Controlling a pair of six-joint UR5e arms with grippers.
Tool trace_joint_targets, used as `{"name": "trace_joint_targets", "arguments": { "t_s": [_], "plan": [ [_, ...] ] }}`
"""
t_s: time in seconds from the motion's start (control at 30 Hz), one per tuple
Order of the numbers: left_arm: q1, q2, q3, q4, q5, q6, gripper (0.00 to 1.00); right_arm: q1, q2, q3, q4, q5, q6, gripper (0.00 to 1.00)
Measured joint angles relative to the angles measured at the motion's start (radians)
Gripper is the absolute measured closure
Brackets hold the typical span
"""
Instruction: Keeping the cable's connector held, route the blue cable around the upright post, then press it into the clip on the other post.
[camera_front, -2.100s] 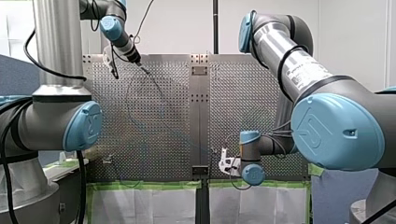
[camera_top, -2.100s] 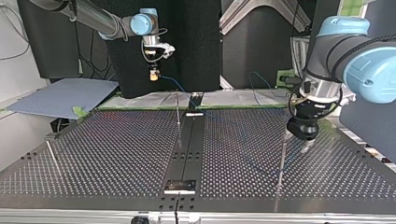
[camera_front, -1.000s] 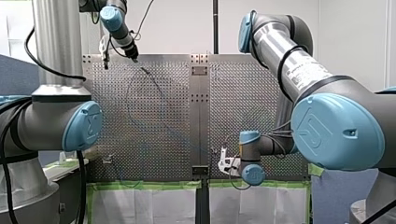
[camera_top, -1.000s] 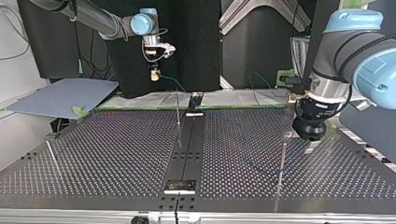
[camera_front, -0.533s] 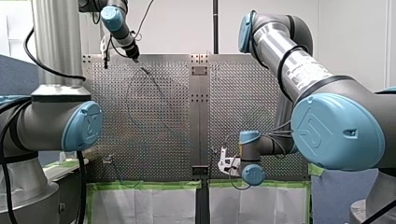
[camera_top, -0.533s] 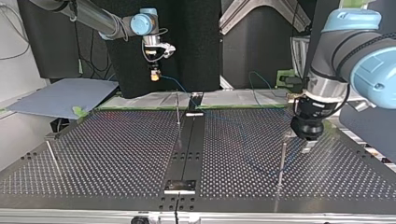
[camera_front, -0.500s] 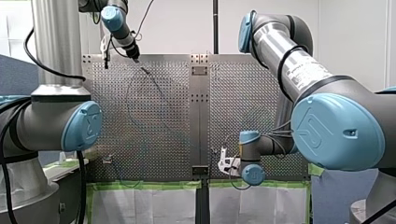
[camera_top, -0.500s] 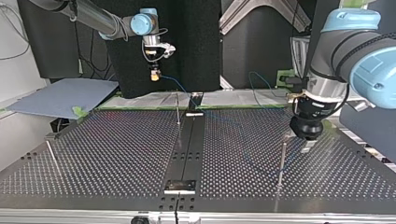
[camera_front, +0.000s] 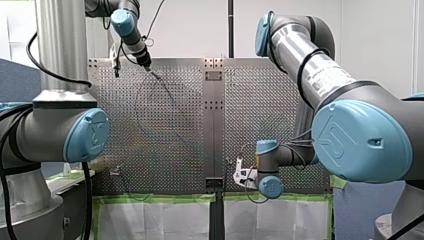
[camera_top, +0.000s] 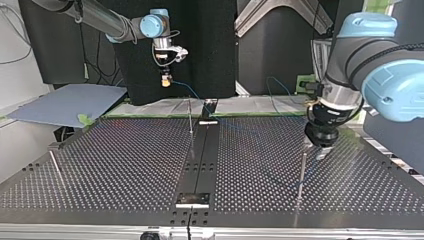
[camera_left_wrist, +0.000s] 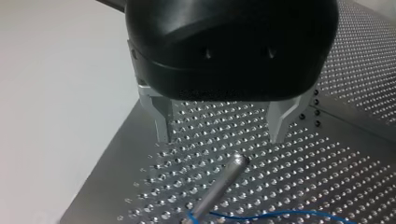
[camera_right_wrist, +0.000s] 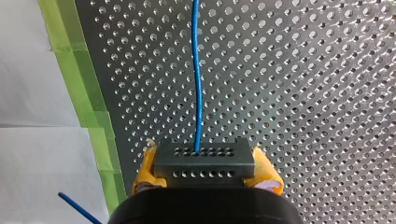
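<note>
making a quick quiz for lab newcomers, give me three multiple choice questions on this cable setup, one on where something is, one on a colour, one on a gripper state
1. In the left wrist view, where is the upright post?
A) ahead of the left gripper, in line with the gap between its fingers
B) clamped tight between its fingers
C) lying flat beside it

2. What colour are the right gripper's pads?
A) black
B) blue
C) yellow

3. What state is the left gripper in?
A) shut on the post
B) open, holding nothing
C) shut, holding nothing

Answers:
1 A, the post's tip stands ahead of the gap, touching neither finger.
2 C, yellow shows on either side of the connector.
3 B, its metal fingers stand wide apart with nothing between them.
</note>
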Motion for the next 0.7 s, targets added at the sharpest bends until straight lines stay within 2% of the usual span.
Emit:
{"name": "trace_joint_targets", "arguments": {
  "t_s": [0.7],
  "plan": [
    [-0.003,-0.011,0.0,-0.02,-0.065,-0.009,0.01,0.0,0.0,0.0,-0.001,0.0,0.0,1.0]
  ]
}}
